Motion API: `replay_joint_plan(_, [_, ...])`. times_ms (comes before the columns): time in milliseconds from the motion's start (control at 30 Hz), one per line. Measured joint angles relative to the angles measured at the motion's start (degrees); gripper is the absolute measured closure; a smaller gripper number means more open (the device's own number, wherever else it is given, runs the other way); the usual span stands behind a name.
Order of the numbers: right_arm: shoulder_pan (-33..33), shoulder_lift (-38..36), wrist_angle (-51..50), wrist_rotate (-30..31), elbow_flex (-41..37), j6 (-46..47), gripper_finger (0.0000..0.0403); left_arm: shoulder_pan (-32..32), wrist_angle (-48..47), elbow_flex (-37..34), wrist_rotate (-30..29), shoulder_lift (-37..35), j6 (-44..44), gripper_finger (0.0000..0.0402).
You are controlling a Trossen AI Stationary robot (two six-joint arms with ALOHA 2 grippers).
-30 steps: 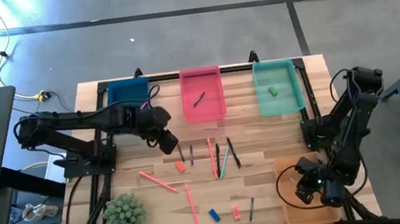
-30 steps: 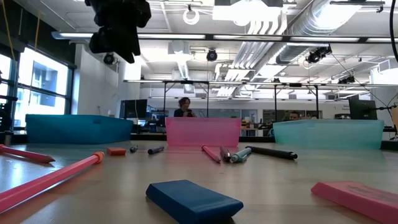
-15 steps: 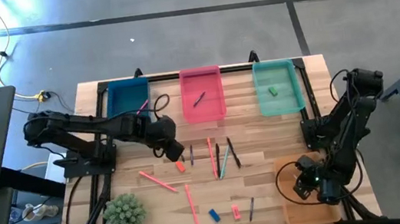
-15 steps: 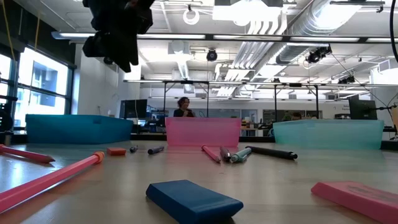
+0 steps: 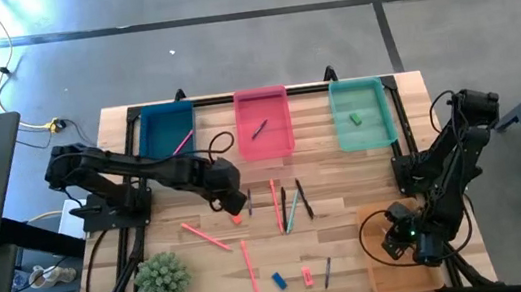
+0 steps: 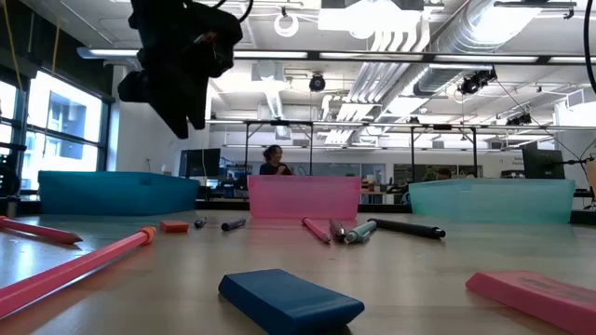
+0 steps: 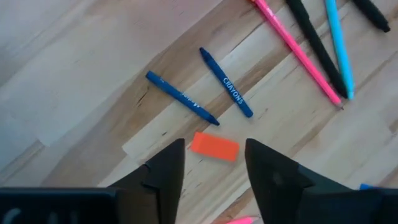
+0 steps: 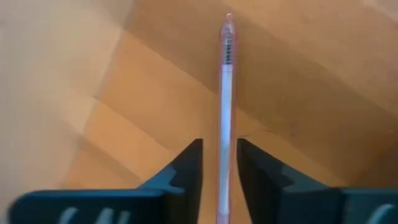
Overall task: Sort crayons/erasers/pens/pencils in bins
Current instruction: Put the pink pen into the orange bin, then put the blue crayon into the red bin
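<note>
My left gripper is open and hovers above a small orange-red eraser that lies flat on the wood. In the left wrist view the eraser shows between my fingers, with two blue crayons beyond it. My right gripper is over the translucent orange bin at the front right. Its fingers stand narrowly open on either side of a pale pink stick that lies along them on the bin floor. The blue bin, pink bin and teal bin stand along the far edge.
Loose pens and pencils lie mid-table, and pink pencils lie nearer the front. A blue eraser, a pink eraser and a dark pen lie near the front edge. A green plant stands front left.
My left gripper has gone from beside the blue bin toward the table's right and near edges and has come lower, ending over the orange-red eraser.
</note>
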Motion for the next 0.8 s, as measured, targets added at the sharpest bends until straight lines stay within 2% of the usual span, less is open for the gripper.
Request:
replay_joint_plan(100, [0.00, -0.04, 0.26, 0.01, 0.14, 0.77, 0.0273, -0.04, -0.21, -0.03, 0.01, 1.60, -3.98, 0.0214])
replay_joint_plan(233, [-0.02, -0.13, 0.45, 0.47, 0.18, 2.05, 0.0259, -0.04, -0.03, -0.03, -0.06, 3.79, -9.41, 0.0196])
replay_joint_plan(633, [-0.15, -0.20, -0.22, 0.89, 1.02, 2.89, 0.0263, -0.04, 2.68, -0.03, -2.65, 11.51, -20.10, 0.0200])
replay_joint_plan(800, [-0.15, -0.35, -5.81, 2.86, 4.45, 2.35, 0.0264, -0.06, 4.14, -0.01, -2.72, 14.32, -21.23, 0.0200])
